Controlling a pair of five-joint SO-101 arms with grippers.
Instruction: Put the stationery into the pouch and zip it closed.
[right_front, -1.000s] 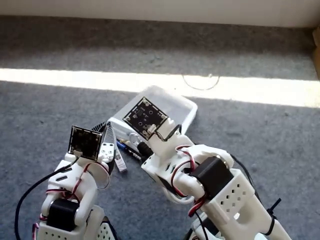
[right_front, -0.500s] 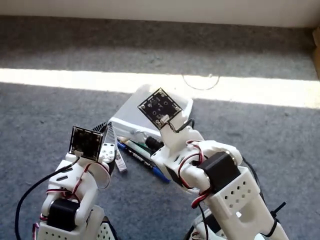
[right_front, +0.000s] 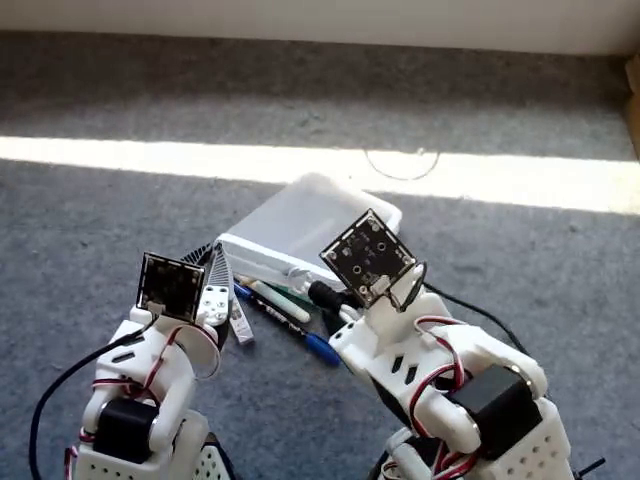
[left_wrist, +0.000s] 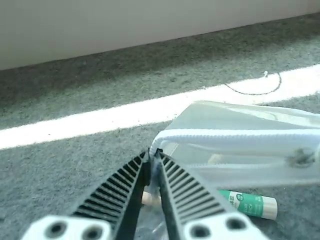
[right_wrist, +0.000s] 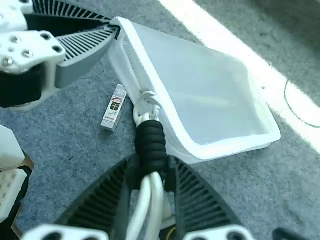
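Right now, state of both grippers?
Left gripper: closed on the pouch corner.
Right gripper: closed on the black zipper pull.

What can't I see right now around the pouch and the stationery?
- Pouch contents: left wrist view, blurred by its frosted wall.
- Pens: high view, ends hidden under the right arm; count unclear.
- Small boxy item: right wrist view, too small to identify.
- Zip's far end: high view, behind the right arm's camera board.
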